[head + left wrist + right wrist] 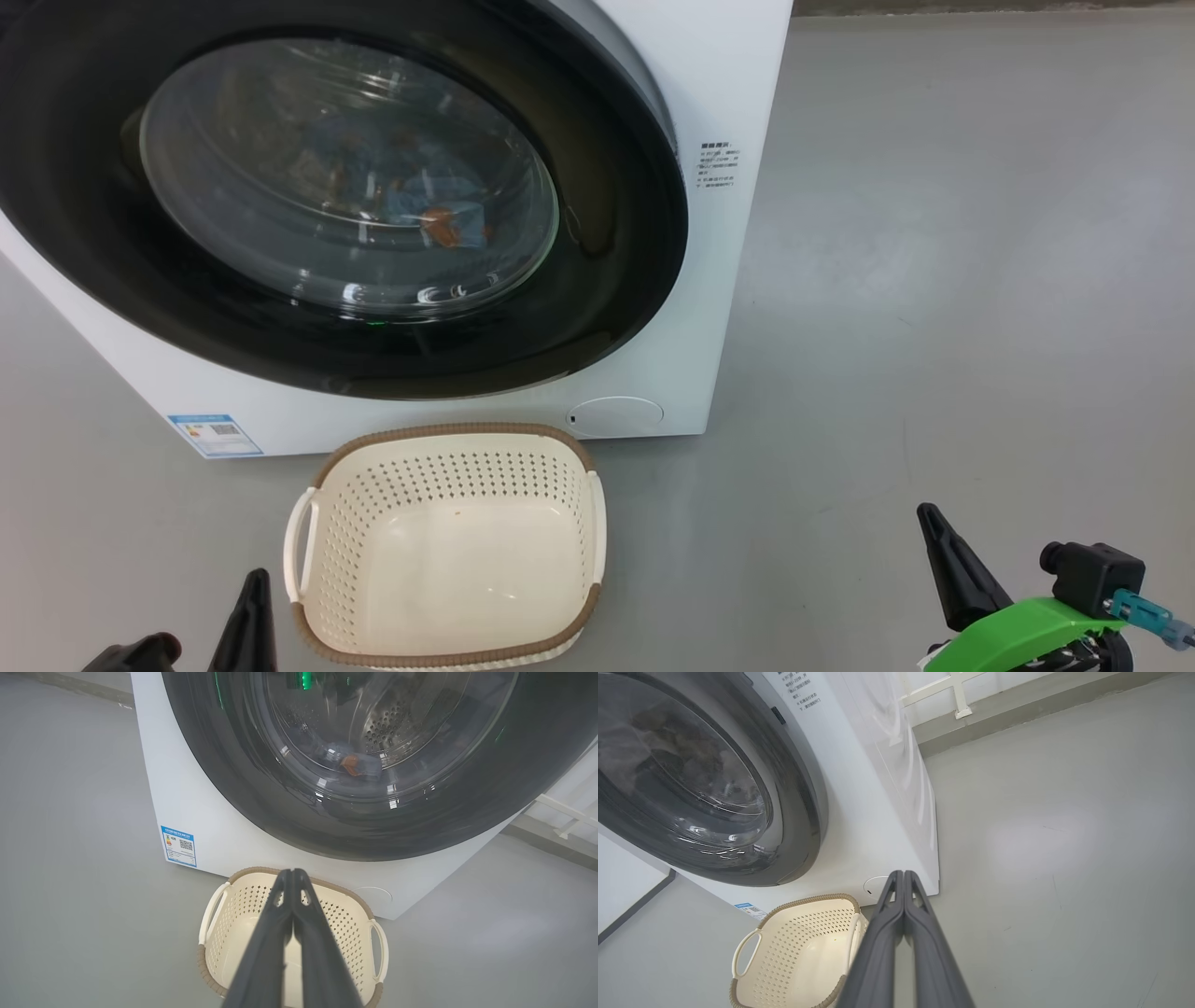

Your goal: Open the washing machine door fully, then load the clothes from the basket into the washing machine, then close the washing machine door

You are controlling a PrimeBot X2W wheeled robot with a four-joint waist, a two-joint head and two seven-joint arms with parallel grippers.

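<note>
head view: the washing machine (738,84), a white box, is standing on the grey floor (934,280). the door (607,308) is lying closed against its front, its wide glossy black rim circling a bulging clear glass bowl. the clothes (439,224) are showing through the glass as light blue fabric with orange-brown prints, lying low inside. a blue label (215,434) and a round cap (616,413) are sitting low on the front. the basket (448,437), cream with punched sides, a brown woven-look rim and two side handles, is sitting on the floor just in front of the machine, its bare pale bottom showing. the left gripper (250,597) is pointing up at the lower left, beside the basket; the right gripper (938,541) is rising at the lower right, well apart from it.

left wrist view: the left gripper's two dark fingers are pressing together along their length, holding nothing, and pointing over the basket toward the door.

right wrist view: the right gripper's fingers are likewise meeting tip to tip, gripping nothing, beside the basket's right edge, with the cap just past their tips.
</note>
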